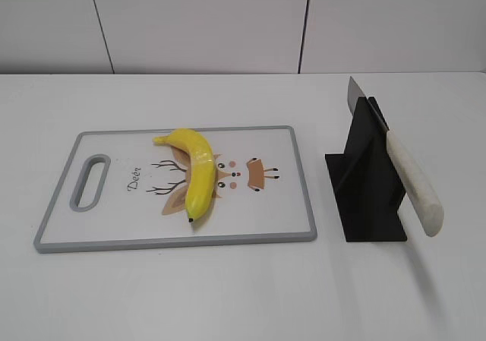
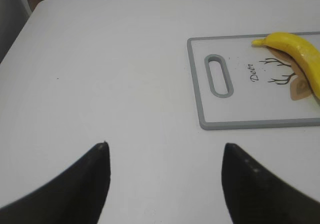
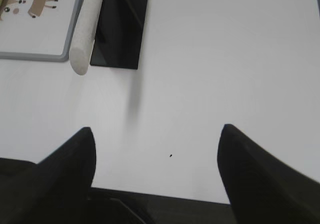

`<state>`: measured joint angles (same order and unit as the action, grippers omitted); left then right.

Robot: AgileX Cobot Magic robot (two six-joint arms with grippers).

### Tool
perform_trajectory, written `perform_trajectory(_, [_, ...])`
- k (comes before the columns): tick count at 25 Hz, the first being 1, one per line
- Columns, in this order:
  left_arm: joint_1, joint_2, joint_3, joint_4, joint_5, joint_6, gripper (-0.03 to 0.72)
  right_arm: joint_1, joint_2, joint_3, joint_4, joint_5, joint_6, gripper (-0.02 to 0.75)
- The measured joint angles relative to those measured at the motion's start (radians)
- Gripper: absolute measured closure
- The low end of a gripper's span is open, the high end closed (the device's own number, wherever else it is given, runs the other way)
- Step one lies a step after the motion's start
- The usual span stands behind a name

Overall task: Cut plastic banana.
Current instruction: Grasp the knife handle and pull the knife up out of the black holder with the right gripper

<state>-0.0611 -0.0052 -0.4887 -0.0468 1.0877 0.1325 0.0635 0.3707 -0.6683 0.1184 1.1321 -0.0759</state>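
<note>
In the exterior view, the plastic banana (image 1: pixel 196 175) lies on a white cutting board (image 1: pixel 285 216) with a grey rim, near the middle of the board and across a printed cartoon deer face; its stem end points toward the far left and its black tip toward the near edge. The board rests flat on the white bench (image 1: pixel 228 295), with a slotted handle hole at its left end and the word "Deer" printed beside it. Just to the right of the board stands a black knife holder (image 1: pixel 363 193), and a knife (image 1: pixel 414 189) with a pale handle leans in it, blade up and back, handle sloping down toward the near right. No arm shows in this view. In the left wrist view, the left gripper (image 2: pixel 165 151) hangs over bare bench, its two dark fingers (image 2: pixel 85 181) spread wide with nothing between them; the board's handle end and the stem half of the banana (image 2: pixel 295 52) sit ahead and to the right, well apart from the jaws. In the right wrist view, the right gripper (image 3: pixel 157 134) is likewise spread wide and empty above the bench, with the knife's pale handle (image 3: pixel 85 34), the black holder (image 3: pixel 120 32) and a corner of the board (image 3: pixel 70 29) ahead at upper left.
</note>
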Motion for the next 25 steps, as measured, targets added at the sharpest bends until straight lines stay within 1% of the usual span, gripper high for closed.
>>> perform_trajectory(5, [0.0, 0.0, 0.0, 0.0, 0.0, 0.0, 0.049, 0.0, 0.196, -0.058, 0.046, 0.021, 0.005, 0.156])
perform_trajectory(7, [0.0, 0.0, 0.0, 0.0, 0.0, 0.0, 0.054, 0.016, 0.263, -0.071, 0.074, 0.008, 0.017, 0.156])
perform_trajectory(10, [0.0, 0.0, 0.0, 0.0, 0.0, 0.0, 0.061, 0.092, 0.377, -0.099, 0.075, -0.011, 0.053, 0.156])
perform_trajectory(13, [0.0, 0.0, 0.0, 0.0, 0.0, 0.0, 0.073, 0.172, 0.51, -0.16, 0.048, -0.014, 0.068, 0.156])
perform_trajectory(15, [0.0, 0.0, 0.0, 0.0, 0.0, 0.0, 0.079, 0.203, 0.607, -0.211, 0.029, -0.016, 0.095, 0.157])
perform_trajectory(20, [0.0, 0.0, 0.0, 0.0, 0.0, 0.0, 0.09, 0.215, 0.853, -0.35, 0.026, -0.03, 0.14, 0.157])
perform_trajectory(25, [0.0, 0.0, 0.0, 0.0, -0.001, 0.0, 0.097, 0.223, 1.047, -0.423, 0.085, -0.053, 0.142, 0.157])
